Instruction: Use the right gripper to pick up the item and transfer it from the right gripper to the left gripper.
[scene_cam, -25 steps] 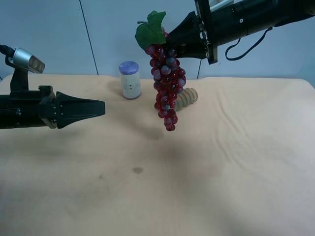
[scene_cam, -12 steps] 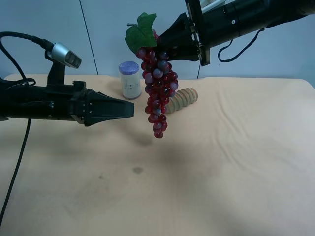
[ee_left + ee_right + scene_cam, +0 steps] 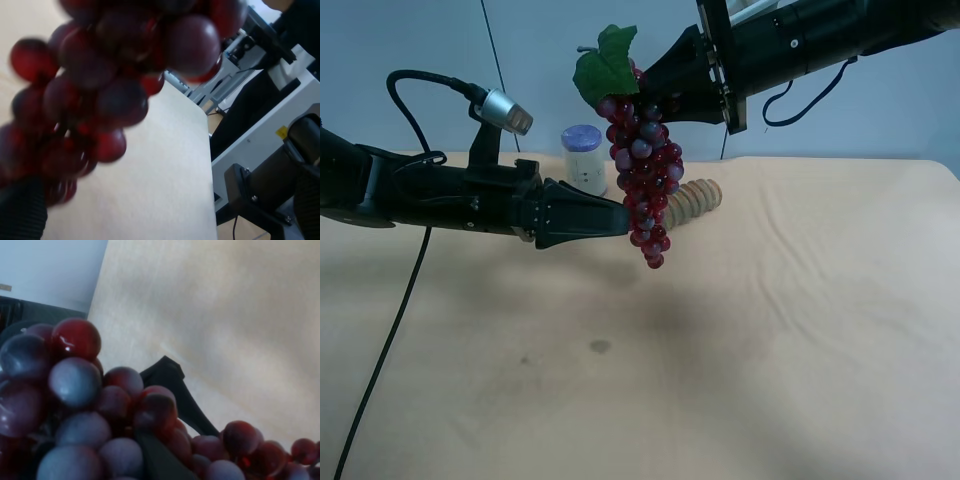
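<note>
Pushed rightward since half a second ago: black tapered left gripper [image 3: 612, 217], tip now touching the hanging bunch of dark red and purple artificial grapes [image 3: 642, 165]. It is wide open. Held aloft at the top, farther back, by the clamped black boxy right gripper [image 3: 658, 88]. Risk: shoving the loose bunch aside, closing on nothing, dropping it on release.

dark red-purple grape bunch [image 3: 642, 180] hangs from the black boxy right end effector [image 3: 660, 88], black tapered left end effector [image 3: 615, 218] at its lower grapes
</note>
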Action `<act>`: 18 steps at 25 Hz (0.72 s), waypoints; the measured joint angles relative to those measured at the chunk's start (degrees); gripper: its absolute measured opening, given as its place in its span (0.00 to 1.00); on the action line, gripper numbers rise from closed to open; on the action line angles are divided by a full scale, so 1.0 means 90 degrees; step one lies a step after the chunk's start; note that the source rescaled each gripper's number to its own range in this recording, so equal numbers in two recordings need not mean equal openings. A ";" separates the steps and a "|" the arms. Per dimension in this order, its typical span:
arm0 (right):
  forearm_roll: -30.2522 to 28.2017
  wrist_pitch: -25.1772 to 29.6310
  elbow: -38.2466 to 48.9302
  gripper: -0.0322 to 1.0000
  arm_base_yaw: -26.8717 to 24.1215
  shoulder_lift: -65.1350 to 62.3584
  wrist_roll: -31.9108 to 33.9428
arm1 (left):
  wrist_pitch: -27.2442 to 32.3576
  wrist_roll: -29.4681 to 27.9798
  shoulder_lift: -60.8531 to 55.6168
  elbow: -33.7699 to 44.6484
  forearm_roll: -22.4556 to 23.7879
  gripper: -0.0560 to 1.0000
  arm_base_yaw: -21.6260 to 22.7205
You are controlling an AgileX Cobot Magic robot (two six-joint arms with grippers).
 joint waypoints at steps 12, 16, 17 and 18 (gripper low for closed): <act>0.0002 -0.0006 0.0000 0.04 0.0000 0.0000 0.0004 | 0.0005 0.0214 0.0362 -0.0484 0.0000 1.00 -0.0022; 0.0002 -0.0011 0.0000 0.04 0.0000 0.0000 0.0004 | -0.0002 0.0271 0.0625 -0.0675 0.0000 1.00 -0.0022; 0.0002 -0.0011 0.0000 0.04 0.0000 0.0000 0.0004 | -0.0002 0.0304 0.0654 -0.0717 0.0000 1.00 -0.0022; 0.0002 -0.0018 0.0000 0.04 0.0000 0.0000 0.0004 | -0.0002 0.0319 0.0670 -0.0759 0.0007 1.00 -0.0022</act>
